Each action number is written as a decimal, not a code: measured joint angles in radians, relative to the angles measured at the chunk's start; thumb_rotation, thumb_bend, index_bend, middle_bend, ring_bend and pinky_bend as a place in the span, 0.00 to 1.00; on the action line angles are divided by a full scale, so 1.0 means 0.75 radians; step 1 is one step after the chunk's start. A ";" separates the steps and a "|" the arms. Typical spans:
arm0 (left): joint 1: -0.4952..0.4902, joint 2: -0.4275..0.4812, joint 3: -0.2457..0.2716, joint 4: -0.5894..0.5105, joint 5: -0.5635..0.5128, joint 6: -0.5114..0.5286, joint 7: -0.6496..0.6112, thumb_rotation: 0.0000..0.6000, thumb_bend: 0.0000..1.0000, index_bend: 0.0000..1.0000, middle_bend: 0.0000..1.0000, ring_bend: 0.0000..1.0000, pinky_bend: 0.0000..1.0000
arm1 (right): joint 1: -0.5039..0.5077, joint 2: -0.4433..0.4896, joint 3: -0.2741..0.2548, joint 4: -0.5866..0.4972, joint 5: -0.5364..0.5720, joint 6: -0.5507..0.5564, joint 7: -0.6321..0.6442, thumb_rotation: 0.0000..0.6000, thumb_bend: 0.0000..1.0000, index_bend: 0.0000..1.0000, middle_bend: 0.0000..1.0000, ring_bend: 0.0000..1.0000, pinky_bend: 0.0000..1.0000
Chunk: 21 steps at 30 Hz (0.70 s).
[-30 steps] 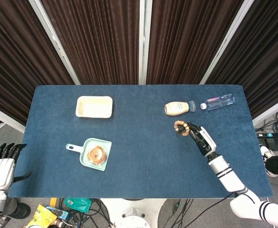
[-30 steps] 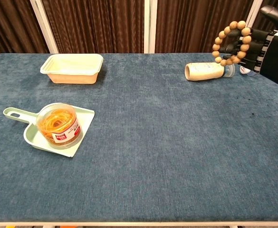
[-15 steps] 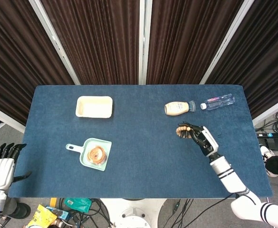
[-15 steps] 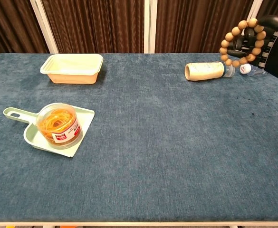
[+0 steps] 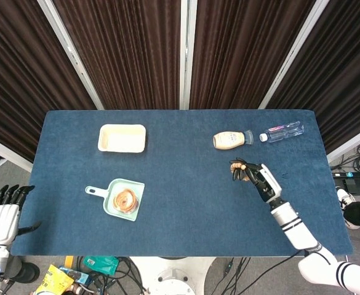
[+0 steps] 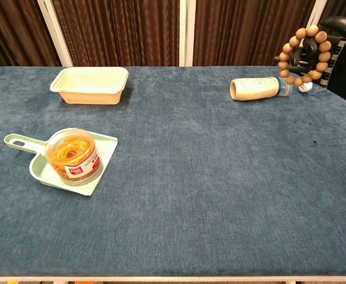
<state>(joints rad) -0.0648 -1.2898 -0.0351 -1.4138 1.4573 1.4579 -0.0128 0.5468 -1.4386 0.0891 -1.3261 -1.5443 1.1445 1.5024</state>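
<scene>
One bead bracelet (image 6: 304, 54): round tan wooden beads strung in a loop, standing upright as a ring in the chest view, seen small and bunched at the fingertips in the head view (image 5: 237, 165). Held up off the table (image 5: 186, 221) by the right hand (image 5: 260, 180), dark fingers (image 6: 293, 57) closed through and around the loop. Hanging above the right side of the cloth, just in front of the cream bottle (image 5: 231, 139), not touching it.

No writing legible anywhere. On the clear bottle (image 5: 282, 131) a label with a pinkish band, too small to read; on the tub (image 6: 74, 156) a red-and-white label, likewise unreadable.

Counted: two bottles lying on their sides near the far right edge, cream one with a pale cap, clear one just beside it, cap to cap. One cream rectangular tray (image 5: 122, 137) toward the far left. One mint-green dustpan (image 6: 45, 167) near the left front, bearing one clear round tub of orange rubber bands.

Left hand (image 5: 3, 216) off the near left corner of the table, fingers straight, slightly apart, grasping nothing, well away from every object.
</scene>
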 measured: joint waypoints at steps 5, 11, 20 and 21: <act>-0.003 0.003 -0.001 -0.005 0.000 -0.003 0.003 1.00 0.00 0.16 0.16 0.08 0.01 | 0.004 -0.003 -0.004 0.007 -0.011 0.004 0.013 0.33 0.59 0.65 0.57 0.20 0.00; -0.003 0.002 0.000 -0.003 0.002 -0.001 0.003 1.00 0.00 0.16 0.16 0.08 0.01 | 0.001 -0.003 -0.008 0.013 -0.016 0.018 0.017 0.34 0.70 0.65 0.57 0.20 0.00; -0.005 -0.001 -0.001 0.003 0.003 -0.001 0.000 1.00 0.00 0.16 0.16 0.08 0.01 | -0.003 0.003 -0.009 0.007 -0.016 0.030 -0.008 0.41 0.92 0.65 0.57 0.20 0.00; -0.006 -0.002 -0.001 0.003 0.003 -0.001 0.000 1.00 0.00 0.16 0.16 0.08 0.01 | -0.003 0.003 -0.010 0.007 -0.017 0.031 -0.011 0.44 0.96 0.65 0.57 0.20 0.00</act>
<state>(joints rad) -0.0691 -1.2912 -0.0358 -1.4118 1.4599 1.4570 -0.0126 0.5443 -1.4364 0.0818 -1.3209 -1.5572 1.1681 1.4940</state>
